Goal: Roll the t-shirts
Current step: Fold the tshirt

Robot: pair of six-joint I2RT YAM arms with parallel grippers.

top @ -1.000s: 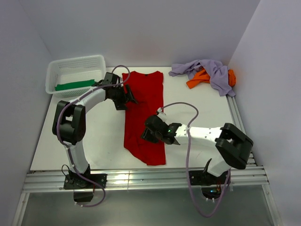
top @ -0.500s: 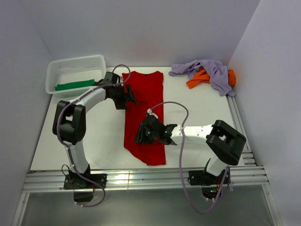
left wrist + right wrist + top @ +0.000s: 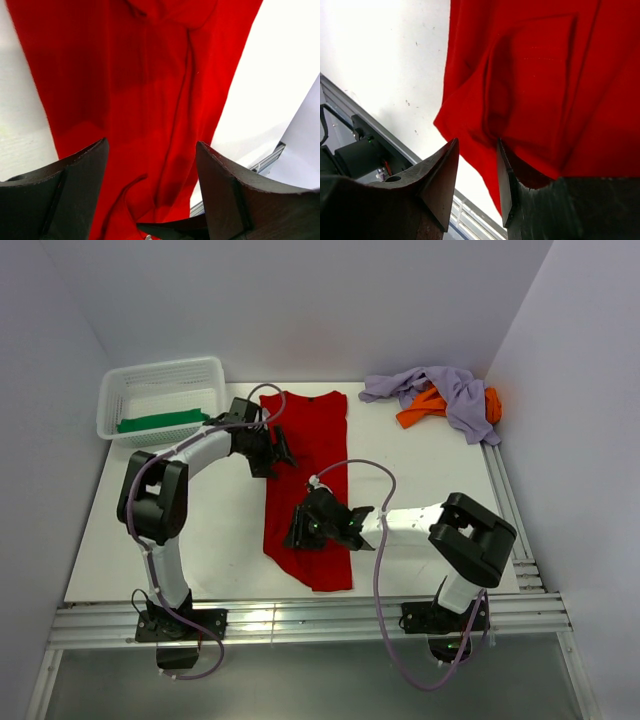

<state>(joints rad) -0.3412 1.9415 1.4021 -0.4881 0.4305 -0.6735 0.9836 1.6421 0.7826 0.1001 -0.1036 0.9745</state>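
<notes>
The red t-shirt (image 3: 318,430) lies flat mid-surface (image 3: 430,470), running 12 to 6 o'clock. The left end effector (image 3: 151,145) hovers over its 11 o'clock part, fingers spread wide, holding nothing. The right end effector (image 3: 476,145), at the shirt's 7 o'clock edge, is partly open above the cloth, holding nothing.

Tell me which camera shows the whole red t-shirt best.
Top external: the red t-shirt lies as one long strip, with both ends visible. The left wrist view shows only a creased stretch of it, and the right wrist view shows only a bunched edge.
</notes>
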